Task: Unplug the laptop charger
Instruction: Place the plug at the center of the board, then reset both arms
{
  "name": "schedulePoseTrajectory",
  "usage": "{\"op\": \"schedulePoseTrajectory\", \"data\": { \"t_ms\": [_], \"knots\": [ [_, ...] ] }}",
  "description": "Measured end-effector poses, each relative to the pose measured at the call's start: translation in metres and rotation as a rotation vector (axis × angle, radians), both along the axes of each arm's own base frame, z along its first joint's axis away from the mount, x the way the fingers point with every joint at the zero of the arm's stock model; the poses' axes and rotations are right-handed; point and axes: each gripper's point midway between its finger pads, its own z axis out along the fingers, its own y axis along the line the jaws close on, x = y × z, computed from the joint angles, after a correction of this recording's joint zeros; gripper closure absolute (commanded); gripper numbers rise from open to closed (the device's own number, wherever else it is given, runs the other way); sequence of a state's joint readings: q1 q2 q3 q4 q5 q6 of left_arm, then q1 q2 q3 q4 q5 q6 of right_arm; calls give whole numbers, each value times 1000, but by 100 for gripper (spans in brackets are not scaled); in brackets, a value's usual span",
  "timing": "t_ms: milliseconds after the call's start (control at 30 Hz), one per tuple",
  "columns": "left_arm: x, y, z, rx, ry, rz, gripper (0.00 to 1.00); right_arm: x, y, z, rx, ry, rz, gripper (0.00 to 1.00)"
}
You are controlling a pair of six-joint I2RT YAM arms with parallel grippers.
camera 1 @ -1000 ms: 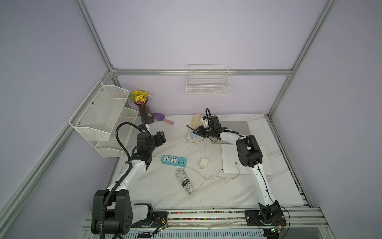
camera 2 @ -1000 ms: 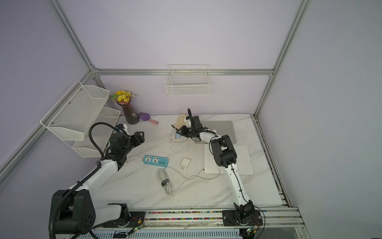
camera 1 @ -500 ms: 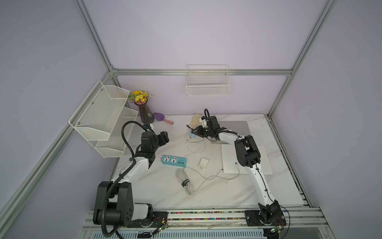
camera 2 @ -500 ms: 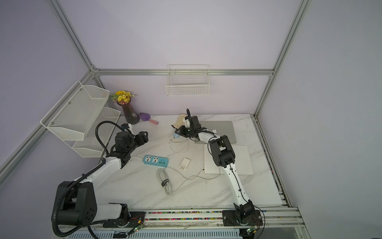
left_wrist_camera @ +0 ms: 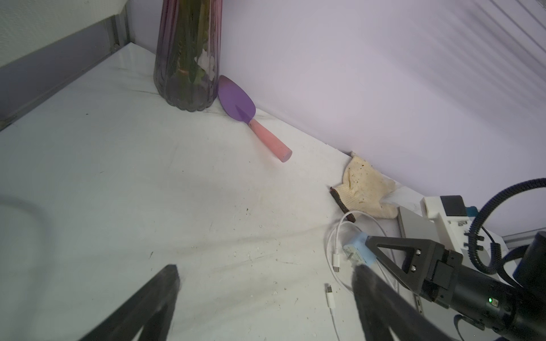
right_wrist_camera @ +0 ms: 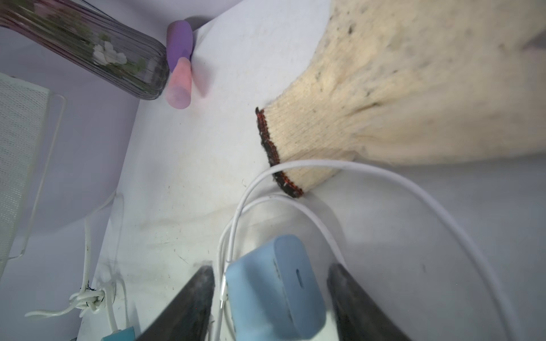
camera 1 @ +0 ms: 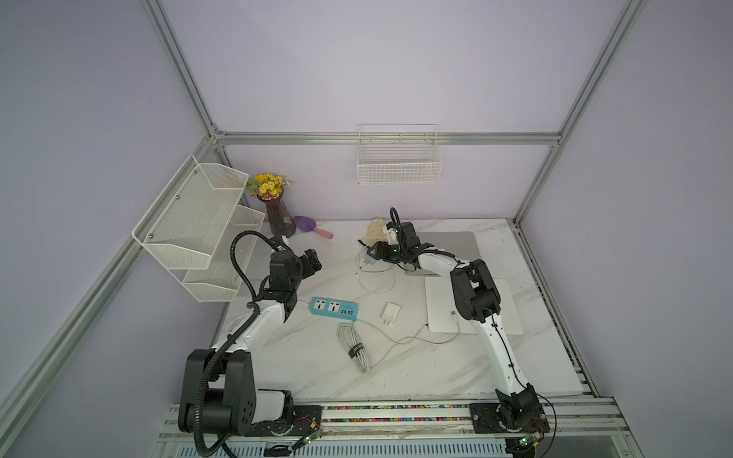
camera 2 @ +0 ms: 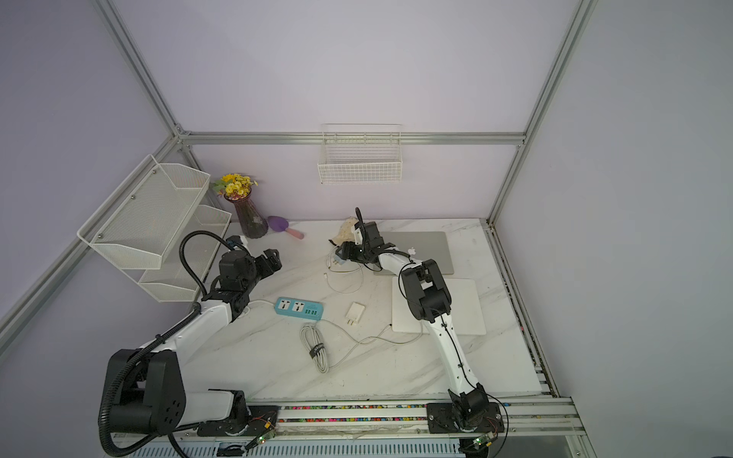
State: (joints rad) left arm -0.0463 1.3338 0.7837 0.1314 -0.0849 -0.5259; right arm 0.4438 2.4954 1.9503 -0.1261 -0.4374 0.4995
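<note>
Only the right wrist view shows the right fingers [right_wrist_camera: 195, 298] parted around the blue charger [right_wrist_camera: 274, 283] — a slim gap on one side. In both top views it is a mere speck by the glove [camera 1: 375, 232], at the far side of the table [camera 1: 317, 368]. The left fingers [left_wrist_camera: 159, 292] stand wide apart, empty.

Lab rig: aluminium frame [camera 1: 388, 138], lilac walls [camera 1: 357, 59].

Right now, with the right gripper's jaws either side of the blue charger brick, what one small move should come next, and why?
Probably lift the right gripper straight back off the blue charger. Its jaws stand open beside the brick, which seems to rest on the table with prongs bare, far from the power strip, so nothing seems left to pull.
</note>
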Motion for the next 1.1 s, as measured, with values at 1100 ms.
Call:
{"op": "schedulePoseTrajectory", "data": {
  "t_ms": [1100],
  "knots": [
    [-81,77,-96,570,220,241,0,-170,-358,42,-875,-303,-710,4]
  ]
}}
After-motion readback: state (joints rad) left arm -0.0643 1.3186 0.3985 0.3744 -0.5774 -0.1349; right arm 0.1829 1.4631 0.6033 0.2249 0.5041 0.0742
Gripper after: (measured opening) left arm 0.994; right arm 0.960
